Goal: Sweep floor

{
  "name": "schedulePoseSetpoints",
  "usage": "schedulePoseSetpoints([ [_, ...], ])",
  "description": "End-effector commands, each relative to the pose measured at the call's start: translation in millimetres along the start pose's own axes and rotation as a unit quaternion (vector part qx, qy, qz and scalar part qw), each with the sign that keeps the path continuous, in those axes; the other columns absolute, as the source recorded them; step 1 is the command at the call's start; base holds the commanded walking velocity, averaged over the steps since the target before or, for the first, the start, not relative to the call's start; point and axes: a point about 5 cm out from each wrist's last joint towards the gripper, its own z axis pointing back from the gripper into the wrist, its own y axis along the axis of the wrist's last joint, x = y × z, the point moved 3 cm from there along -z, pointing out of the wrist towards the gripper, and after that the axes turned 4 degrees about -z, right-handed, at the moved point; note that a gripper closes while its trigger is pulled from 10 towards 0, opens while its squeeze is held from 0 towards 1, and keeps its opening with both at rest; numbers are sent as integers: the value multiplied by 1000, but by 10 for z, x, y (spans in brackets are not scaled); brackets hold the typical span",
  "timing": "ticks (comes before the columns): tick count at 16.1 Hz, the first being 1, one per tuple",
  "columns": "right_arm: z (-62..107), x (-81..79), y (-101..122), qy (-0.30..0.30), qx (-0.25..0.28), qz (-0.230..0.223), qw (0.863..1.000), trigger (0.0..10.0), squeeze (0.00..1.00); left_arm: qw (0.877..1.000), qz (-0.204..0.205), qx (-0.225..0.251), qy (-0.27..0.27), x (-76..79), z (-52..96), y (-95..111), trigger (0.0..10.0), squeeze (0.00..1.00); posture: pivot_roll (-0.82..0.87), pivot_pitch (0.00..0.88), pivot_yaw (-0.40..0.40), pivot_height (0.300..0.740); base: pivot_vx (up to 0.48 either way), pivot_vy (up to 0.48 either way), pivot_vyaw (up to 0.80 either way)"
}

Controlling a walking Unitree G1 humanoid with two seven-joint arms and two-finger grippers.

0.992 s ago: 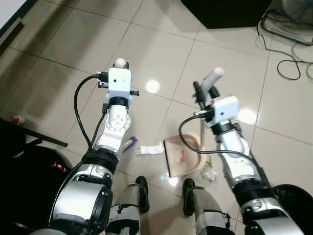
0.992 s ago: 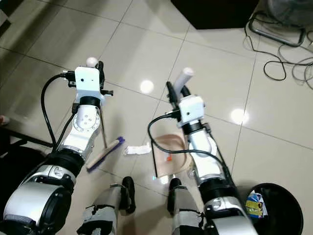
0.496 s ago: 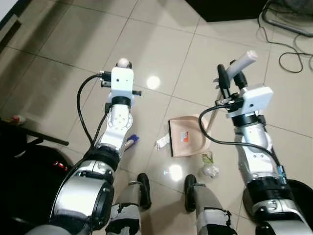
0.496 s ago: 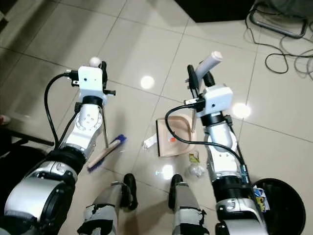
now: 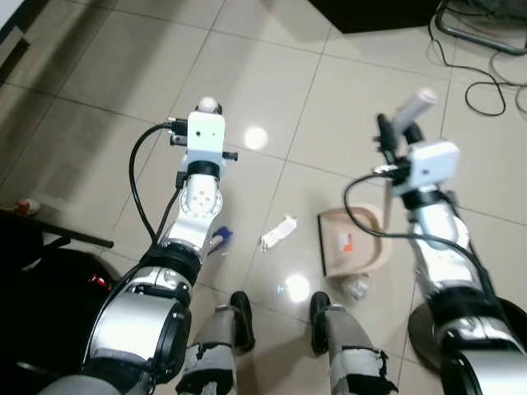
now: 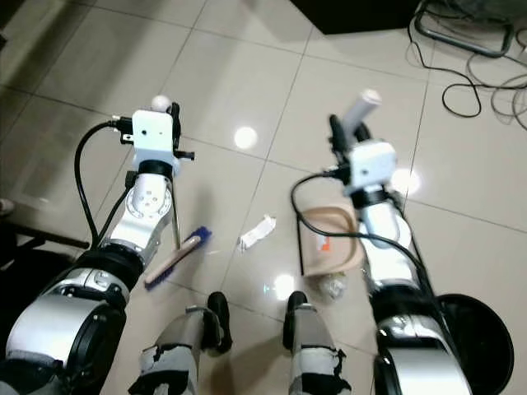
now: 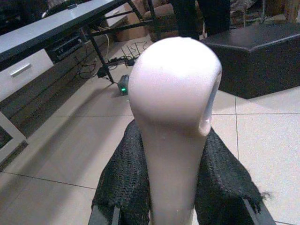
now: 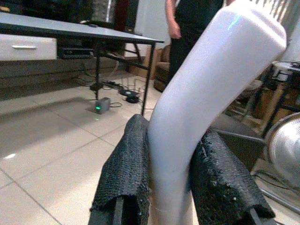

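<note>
Left end effector (image 7: 171,206) gripping broom handle (image 7: 174,117), right end effector (image 8: 171,187) gripping dustpan handle (image 8: 206,93), dustpan (image 6: 329,240) lying below it, paper scrap (image 6: 257,231) lying on open tile between them

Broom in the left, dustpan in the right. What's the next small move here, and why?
Probably draw the broom with the left gripper toward the white paper scrap, pushing it to the dustpan that the right gripper holds by its handle. The scrap lies on the tile between brush head and pan, apart from both.
</note>
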Motion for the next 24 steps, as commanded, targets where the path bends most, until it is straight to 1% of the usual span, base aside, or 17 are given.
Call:
schedulePoseSetpoints([
  [1,35,-218,-94,20,-15,-20,999,10000,0,1000,-2,-16,0,-35,50,-108,10000,0,115,413,75,740,0,0,0],
  [2,-19,-336,-71,25,-6,-29,999,10000,0,1000,-4,-16,5,-72,47,-112,10000,0,118,407,71,740,0,0,0],
  [4,-75,-442,-35,27,6,-40,999,10000,0,1000,-2,-15,10,-92,43,-111,10000,0,119,400,69,740,0,0,0],
  [6,-74,-565,-38,39,8,-48,998,10000,0,1000,-2,-16,10,-85,48,-116,10000,0,120,397,68,740,0,0,0],
  [8,29,-783,-83,74,2,-54,996,10000,0,1000,-4,-20,9,-67,37,-114,10000,0,119,391,66,740,0,0,0],
  [11,132,-924,-115,92,-4,-59,994,10000,0,999,-4,-35,22,-44,11,-119,10000,0,110,393,63,740,0,0,0],
  [12,143,-938,-116,93,-4,-60,994,10000,0,999,-2,-39,25,-32,10,-121,10000,0,105,391,62,740,0,0,0],
  [13,162,-970,-139,82,-13,-62,995,10000,0,995,54,-69,52,78,40,-142,10000,0,97,381,59,740,0,0,0],
  [14,164,-977,-143,80,-15,-62,995,10000,0,993,70,-77,59,102,50,-151,10000,0,96,380,58,740,0,0,0],
  [15,165,-1014,-137,80,-14,-63,995,10000,0,988,94,-93,81,146,77,-171,10000,0,91,380,57,740,0,0,0],
  [17,171,-1113,-118,80,-16,-67,994,10000,0,972,167,-115,121,251,89,-128,10000,0,72,379,52,740,0,0,0],
  [18,176,-1129,-115,81,-16,-68,994,10000,0,967,185,-119,128,266,82,-110,10000,0,67,372,53,740,0,0,0],
  [19,192,-1147,-120,82,-18,-69,994,10000,0,959,223,-113,131,310,42,-19,10000,0,67,365,51,740,0,0,0],
  [20,201,-1150,-134,80,-22,-69,994,10000,0,956,244,-101,126,340,2,67,10000,0,69,361,50,740,0,0,0],
  [22,213,-1137,-151,79,-26,-68,994,10000,0,955,257,-84,119,340,-42,156,10000,0,69,343,51,740,0,0,0],
  [23,225,-1088,-155,74,-28,-66,995,10000,0,956,267,-54,108,309,-94,271,10000,0,65,323,53,740,0,0,0],
  [24,226,-1052,-162,70,-29,-66,995,10000,0,955,274,-43,105,279,-122,315,10000,0,62,305,54,740,0,0,0],
])
